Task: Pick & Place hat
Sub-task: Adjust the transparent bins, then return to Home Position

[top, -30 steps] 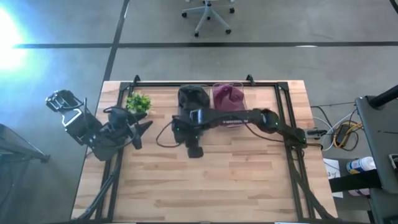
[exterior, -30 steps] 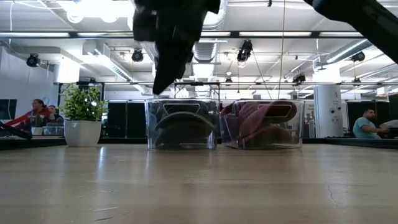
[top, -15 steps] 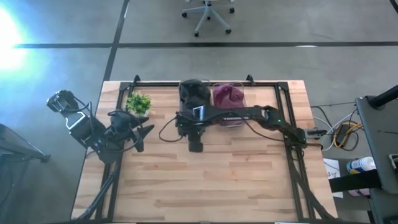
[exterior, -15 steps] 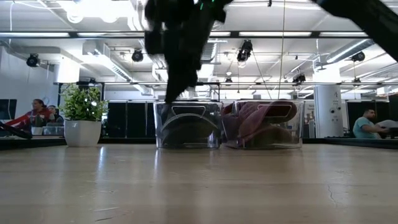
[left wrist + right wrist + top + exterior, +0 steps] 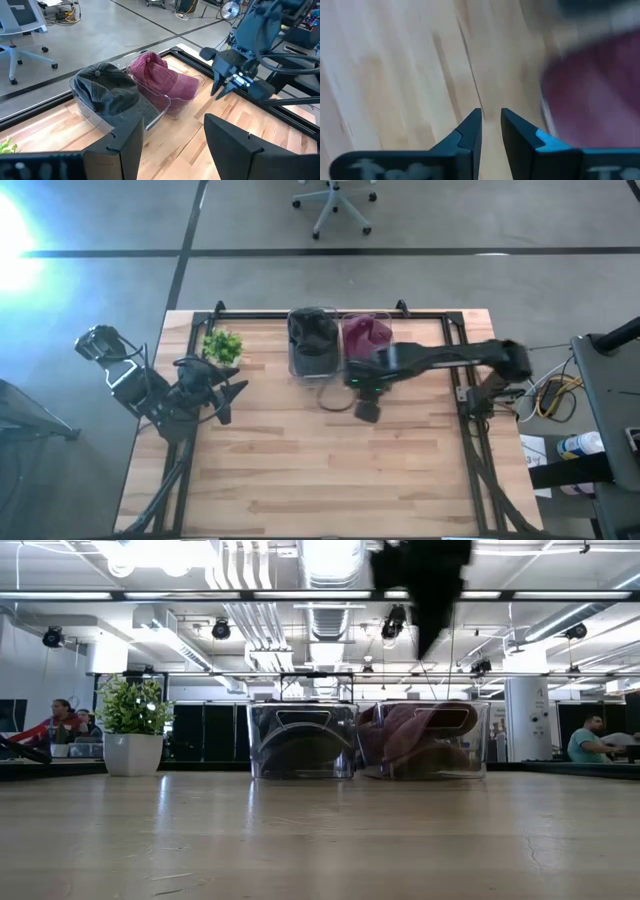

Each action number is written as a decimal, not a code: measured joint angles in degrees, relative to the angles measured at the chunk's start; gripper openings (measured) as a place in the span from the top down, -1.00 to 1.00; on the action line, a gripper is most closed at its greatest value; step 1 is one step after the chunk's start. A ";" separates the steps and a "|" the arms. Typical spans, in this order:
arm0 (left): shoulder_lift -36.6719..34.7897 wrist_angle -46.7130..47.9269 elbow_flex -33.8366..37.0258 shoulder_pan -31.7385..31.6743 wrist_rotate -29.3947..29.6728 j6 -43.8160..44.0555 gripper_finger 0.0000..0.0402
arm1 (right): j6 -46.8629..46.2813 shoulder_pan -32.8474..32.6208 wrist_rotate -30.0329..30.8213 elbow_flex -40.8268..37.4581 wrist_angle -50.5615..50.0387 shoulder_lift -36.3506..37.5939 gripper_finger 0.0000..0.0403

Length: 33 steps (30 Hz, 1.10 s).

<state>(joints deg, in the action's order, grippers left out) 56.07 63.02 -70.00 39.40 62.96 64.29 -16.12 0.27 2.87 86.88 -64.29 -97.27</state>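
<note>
Dark arms (image 5: 440,360) — black cables (green light)

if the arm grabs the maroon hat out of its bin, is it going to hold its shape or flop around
Probably flop. The maroon hat looks like soft, creased cloth slumped in its clear bin, so the crown would likely collapse in a pinch. Its brim may stay stiffer, though it can't be made out here. It's likely light, and the bin could shift if the cloth snags its wall.

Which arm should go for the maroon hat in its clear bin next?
Right, probably. The right gripper hangs empty, jaws nearly together, just in front of the maroon hat in its clear bin. The left gripper waits open at the table's left edge, farther off.
</note>
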 joint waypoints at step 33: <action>2.21 -0.13 0.62 -0.09 -8.10 5.02 -0.01 | -3.39 10.59 4.86 -29.07 4.10 16.21 0.66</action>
<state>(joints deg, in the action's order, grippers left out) 58.29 62.89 -69.38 39.31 54.86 69.31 -19.51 10.86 7.74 57.81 -60.18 -81.07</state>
